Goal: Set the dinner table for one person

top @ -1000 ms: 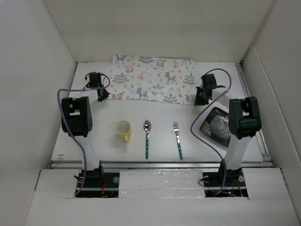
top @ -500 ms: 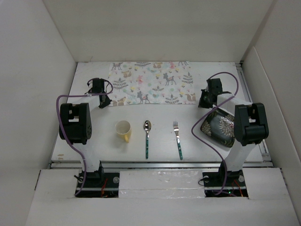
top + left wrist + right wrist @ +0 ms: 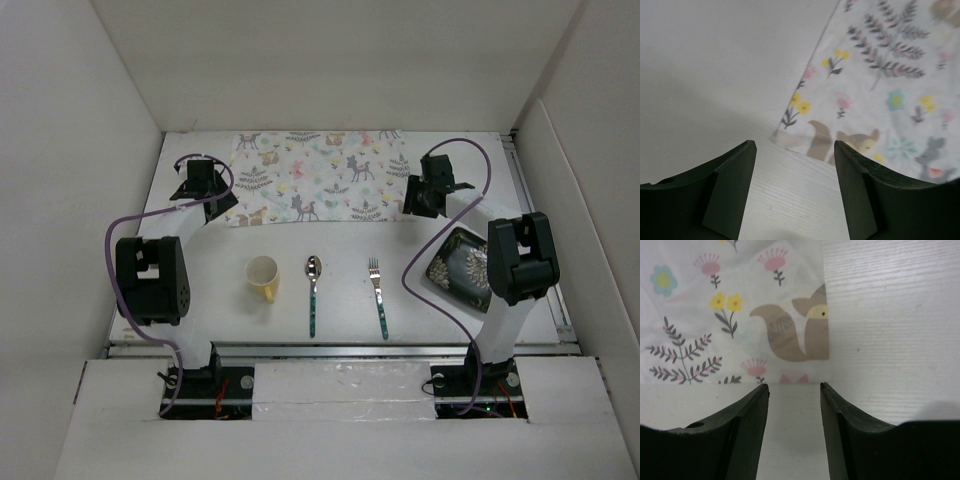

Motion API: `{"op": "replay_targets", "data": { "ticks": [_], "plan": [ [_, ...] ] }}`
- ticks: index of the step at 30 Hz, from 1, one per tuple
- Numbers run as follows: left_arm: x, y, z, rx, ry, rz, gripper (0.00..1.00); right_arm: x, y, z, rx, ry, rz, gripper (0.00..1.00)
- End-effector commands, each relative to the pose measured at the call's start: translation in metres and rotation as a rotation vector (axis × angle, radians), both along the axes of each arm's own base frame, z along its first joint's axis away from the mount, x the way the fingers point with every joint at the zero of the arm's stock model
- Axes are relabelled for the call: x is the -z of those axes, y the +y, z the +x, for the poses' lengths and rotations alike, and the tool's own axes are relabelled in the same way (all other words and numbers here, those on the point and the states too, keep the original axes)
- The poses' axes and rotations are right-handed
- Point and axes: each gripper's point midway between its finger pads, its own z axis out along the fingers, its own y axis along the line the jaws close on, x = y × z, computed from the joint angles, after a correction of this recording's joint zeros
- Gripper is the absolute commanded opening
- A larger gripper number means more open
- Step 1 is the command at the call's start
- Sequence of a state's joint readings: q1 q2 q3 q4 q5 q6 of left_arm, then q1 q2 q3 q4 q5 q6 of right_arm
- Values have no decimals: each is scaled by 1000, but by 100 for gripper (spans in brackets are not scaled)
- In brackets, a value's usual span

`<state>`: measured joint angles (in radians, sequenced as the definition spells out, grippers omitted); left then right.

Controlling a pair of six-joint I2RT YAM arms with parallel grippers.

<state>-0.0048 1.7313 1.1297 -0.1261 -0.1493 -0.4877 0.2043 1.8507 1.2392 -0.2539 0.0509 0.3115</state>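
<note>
The dinner table point(image 3: 200, 300) is a white tabletop with a pastel animal-print mat point(image 3: 322, 176) lying flat at its back centre. My left gripper point(image 3: 216, 204) hangs open just above the mat's near left corner. In the left wrist view its fingers point(image 3: 794, 145) frame bare table, the mat's corner point(image 3: 880, 90) just beyond them. My right gripper point(image 3: 414, 199) is open over the near right corner, and the right wrist view point(image 3: 794, 386) shows nothing between its fingers, with the fox print point(image 3: 795, 330) ahead. Neither gripper holds anything.
A yellow cup point(image 3: 262, 276), a spoon point(image 3: 312, 290) and a fork point(image 3: 377, 290) lie in a row in front of the mat. A dark flowered plate point(image 3: 462, 268) sits at the right, beside the right arm. White walls enclose the table.
Both grippers, shut at the mat's near corners a second ago, have opened and let go. The mat now lies flat. Both wrists have drawn slightly up and back.
</note>
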Motion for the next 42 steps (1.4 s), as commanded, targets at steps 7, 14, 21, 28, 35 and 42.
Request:
{"op": "replay_targets", "data": {
  "ticks": [7, 14, 21, 28, 35, 42],
  "plan": [
    [-211, -71, -35, 261, -654, -325, 59, 12, -18, 15, 55, 69, -107, 50],
    [-289, -85, -111, 384, -909, -345, 59, 22, -19, 9, 14, 167, -140, 43],
    [-280, -115, -129, 517, -871, -329, 59, 21, -26, 5, 23, 196, -158, 11],
    [-278, -130, -133, 573, -842, -362, 59, 22, -26, -2, 28, 194, -146, 0],
    [-270, -122, -127, 527, -827, -330, 59, 16, -26, -3, 28, 160, -141, 0],
    [-228, -95, -102, 305, -725, -315, 59, 0, -23, -3, 24, 96, -113, 0]
  ]
}}
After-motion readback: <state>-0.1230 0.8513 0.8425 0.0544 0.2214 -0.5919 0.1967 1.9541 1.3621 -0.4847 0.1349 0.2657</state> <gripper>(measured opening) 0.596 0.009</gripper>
